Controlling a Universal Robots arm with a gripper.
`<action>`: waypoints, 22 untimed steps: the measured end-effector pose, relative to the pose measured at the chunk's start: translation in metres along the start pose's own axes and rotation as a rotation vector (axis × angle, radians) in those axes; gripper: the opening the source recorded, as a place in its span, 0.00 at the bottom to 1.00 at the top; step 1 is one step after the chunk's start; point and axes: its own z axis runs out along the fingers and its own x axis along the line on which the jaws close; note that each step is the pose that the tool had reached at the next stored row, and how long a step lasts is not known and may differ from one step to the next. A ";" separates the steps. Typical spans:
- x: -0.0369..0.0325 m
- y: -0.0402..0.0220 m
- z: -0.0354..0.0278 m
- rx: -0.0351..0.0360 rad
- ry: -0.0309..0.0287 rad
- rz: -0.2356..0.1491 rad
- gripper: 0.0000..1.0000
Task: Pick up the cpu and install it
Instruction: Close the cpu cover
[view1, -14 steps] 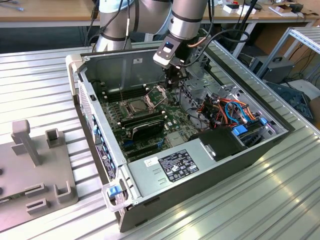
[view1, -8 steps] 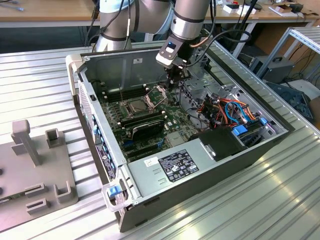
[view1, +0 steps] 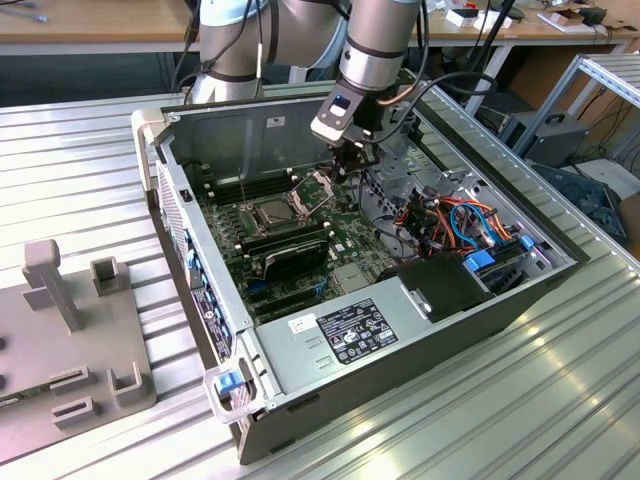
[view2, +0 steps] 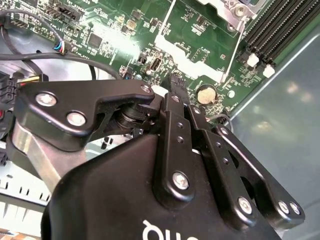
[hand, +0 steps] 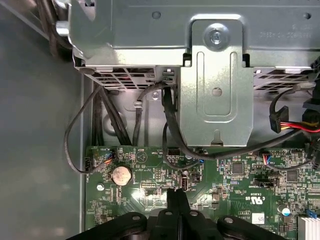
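Note:
My gripper (view1: 352, 172) hangs inside the open computer case (view1: 200, 250), low over the green motherboard (view1: 345, 235). It is toward the exterior view's right of the square socket (view1: 272, 212), whose hinged metal frame (view1: 302, 210) stands raised. In both wrist views the black fingers (hand: 177, 197) are pressed together, and the gripper (view2: 172, 81) is shut with nothing visible between them. The tips hover above the board near a round coin battery (hand: 120, 175). The cpu is in view, a grey square lying in the socket.
A long black card (view1: 285, 250) lies in front of the socket. The power supply (view1: 350, 330) fills the case's near end, with orange and blue cables (view1: 450, 215) beside it. A metal drive bracket (hand: 215, 90) and black cables (hand: 170, 125) stand close. A grey fixture (view1: 70, 330) sits outside.

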 end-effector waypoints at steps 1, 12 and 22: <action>0.0000 0.0000 0.0011 0.0002 -0.0005 0.000 0.11; 0.0000 -0.0100 0.0025 -0.0015 -0.0020 0.000 0.11; 0.0000 -0.0167 0.0023 -0.0033 -0.0020 0.000 0.11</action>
